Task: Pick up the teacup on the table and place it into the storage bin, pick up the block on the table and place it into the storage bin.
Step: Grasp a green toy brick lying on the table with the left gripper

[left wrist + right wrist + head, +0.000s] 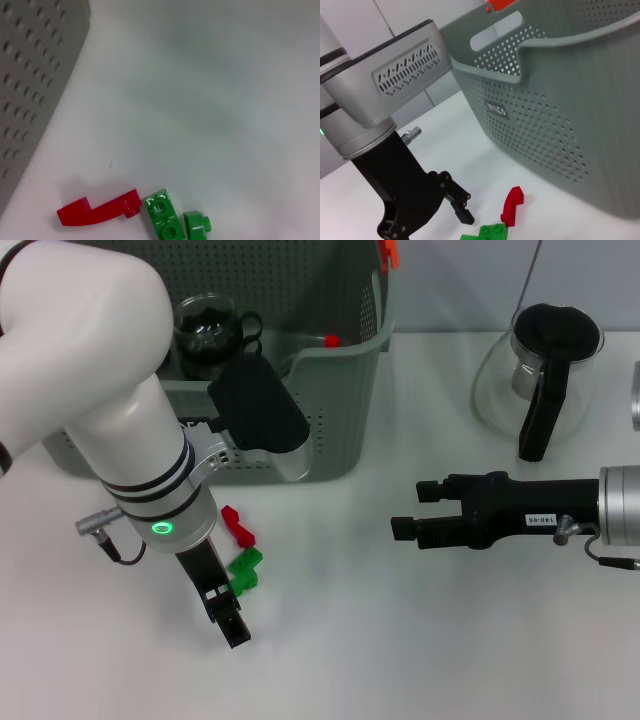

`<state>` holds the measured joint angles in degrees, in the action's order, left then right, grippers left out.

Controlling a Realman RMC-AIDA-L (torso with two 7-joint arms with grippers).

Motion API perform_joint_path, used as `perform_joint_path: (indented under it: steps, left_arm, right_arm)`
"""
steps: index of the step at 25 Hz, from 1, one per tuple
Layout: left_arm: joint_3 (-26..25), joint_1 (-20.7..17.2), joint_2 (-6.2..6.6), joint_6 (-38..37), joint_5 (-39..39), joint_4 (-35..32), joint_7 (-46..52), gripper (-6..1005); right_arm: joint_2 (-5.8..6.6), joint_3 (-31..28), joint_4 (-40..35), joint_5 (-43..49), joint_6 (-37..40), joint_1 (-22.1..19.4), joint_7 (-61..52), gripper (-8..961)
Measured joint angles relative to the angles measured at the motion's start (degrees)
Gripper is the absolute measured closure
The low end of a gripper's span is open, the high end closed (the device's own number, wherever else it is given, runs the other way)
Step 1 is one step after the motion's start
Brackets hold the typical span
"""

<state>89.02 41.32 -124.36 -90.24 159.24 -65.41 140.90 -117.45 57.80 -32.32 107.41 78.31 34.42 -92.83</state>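
The glass teacup with a dark handle stands inside the grey-green storage bin, near its back left. On the table in front of the bin lie a red block and two green blocks side by side. My left gripper points down at the table right beside the green blocks, open and holding nothing. The left wrist view looks down on the red block and green blocks. My right gripper hovers open at the right, far from the blocks.
A glass teapot with a black lid and handle stands at the back right. A small red thing lies in the bin. The bin's perforated wall rises just behind the blocks.
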Motion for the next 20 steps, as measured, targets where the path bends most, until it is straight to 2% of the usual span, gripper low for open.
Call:
perform_joint_path:
  steps: [20]
  left_arm:
    - [0.71,1.14,-0.21,-0.04,0.02,1.51,0.82,57]
  right_arm:
    - [-0.17,-0.15,0.04,-0.11,0.0,-0.34,0.34,69]
